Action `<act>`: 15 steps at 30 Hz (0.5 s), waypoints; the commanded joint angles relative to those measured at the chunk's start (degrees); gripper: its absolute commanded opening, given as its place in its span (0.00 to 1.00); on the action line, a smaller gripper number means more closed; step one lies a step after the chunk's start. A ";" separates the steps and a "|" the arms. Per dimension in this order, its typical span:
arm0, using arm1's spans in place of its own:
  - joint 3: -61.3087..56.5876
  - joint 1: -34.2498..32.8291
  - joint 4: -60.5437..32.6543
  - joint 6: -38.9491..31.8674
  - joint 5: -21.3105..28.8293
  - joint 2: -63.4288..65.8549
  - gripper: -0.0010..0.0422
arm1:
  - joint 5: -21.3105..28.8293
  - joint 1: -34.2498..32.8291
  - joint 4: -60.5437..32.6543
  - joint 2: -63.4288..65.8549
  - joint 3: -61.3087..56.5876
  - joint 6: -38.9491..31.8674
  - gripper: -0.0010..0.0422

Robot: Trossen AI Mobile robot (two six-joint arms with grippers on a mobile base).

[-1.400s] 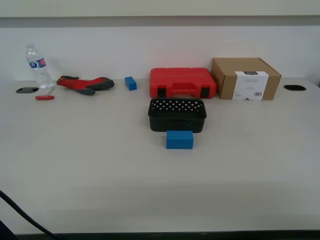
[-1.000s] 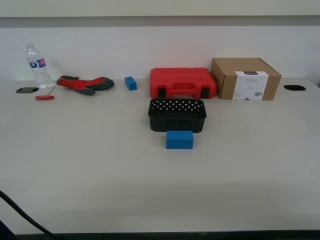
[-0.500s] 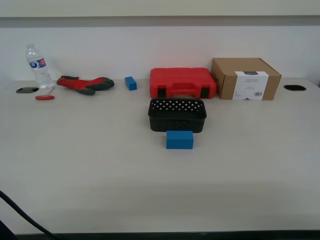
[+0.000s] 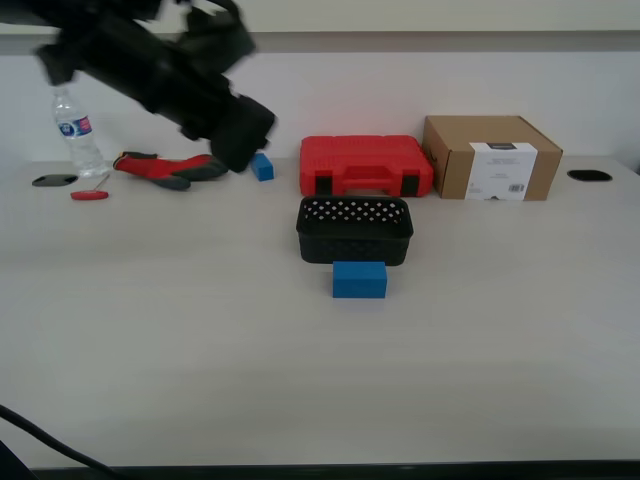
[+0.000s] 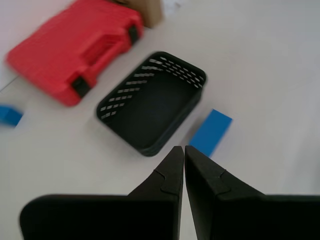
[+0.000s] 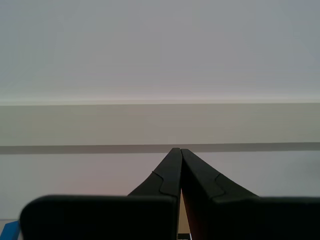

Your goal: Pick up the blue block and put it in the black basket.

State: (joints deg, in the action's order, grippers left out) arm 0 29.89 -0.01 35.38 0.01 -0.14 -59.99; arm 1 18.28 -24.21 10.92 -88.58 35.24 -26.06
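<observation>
My first gripper [image 5: 180, 148] is clenched on nothing, jaws pressed together, hovering high above the table [image 4: 150, 330]. Below its tips lies the black basket [image 5: 152, 100], with the blue block [image 5: 210, 132] on the table just beside it. My second gripper [image 6: 176, 150], also clenched and empty, faces a wall.

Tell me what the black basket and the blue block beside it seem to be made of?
The black basket looks like molded plastic, slightly glossy, its walls pierced by regular holes. The blue block is plain, matte and sharp-edged; perhaps foam or painted wood, I cannot tell which.
</observation>
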 commanded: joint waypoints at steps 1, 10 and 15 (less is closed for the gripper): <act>0.11 0.02 0.15 0.00 0.00 -0.02 0.02 | -6.16 -8.09 -0.90 -9.53 5.79 -6.78 0.02; 0.11 0.02 0.15 0.00 0.00 -0.02 0.02 | -9.68 -14.88 -17.42 -33.51 26.29 -13.90 0.02; 0.11 0.00 0.15 0.00 0.00 -0.02 0.02 | -9.75 -15.21 -20.94 -39.95 34.45 -17.05 0.02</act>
State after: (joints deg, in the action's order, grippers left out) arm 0 29.89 -0.03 35.35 0.01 -0.14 -59.99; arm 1 8.47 -39.27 -9.21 -127.66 68.51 -41.93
